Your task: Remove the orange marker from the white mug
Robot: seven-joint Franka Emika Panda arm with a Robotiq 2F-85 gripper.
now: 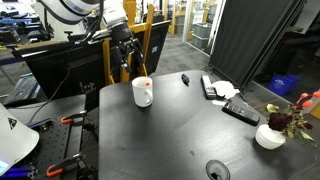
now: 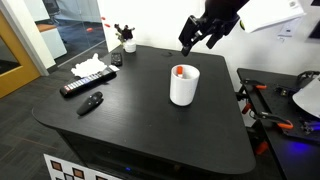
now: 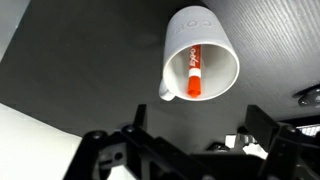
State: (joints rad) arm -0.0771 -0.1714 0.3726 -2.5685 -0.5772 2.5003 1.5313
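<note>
My end effector (image 2: 192, 45) hangs in air above table (image 2: 130, 118), fingers spread wide, gripping nothing, clear of white mug (image 2: 183, 88). Mug upright, standing alone toward one side of table. Orange marker (image 3: 192, 72) inside mug, leaning on inner wall (its end shows at rim in both exterior views). Table top dark, matte, rounded corners. Also on it, well apart from mug: remote (image 2: 88, 85), small black pen-like thing (image 2: 92, 102), crumpled white paper (image 2: 90, 67), flowered bowl (image 1: 270, 136) near corner. Room: grey curtain (image 1: 250, 40), wooden door (image 2: 15, 50).
</note>
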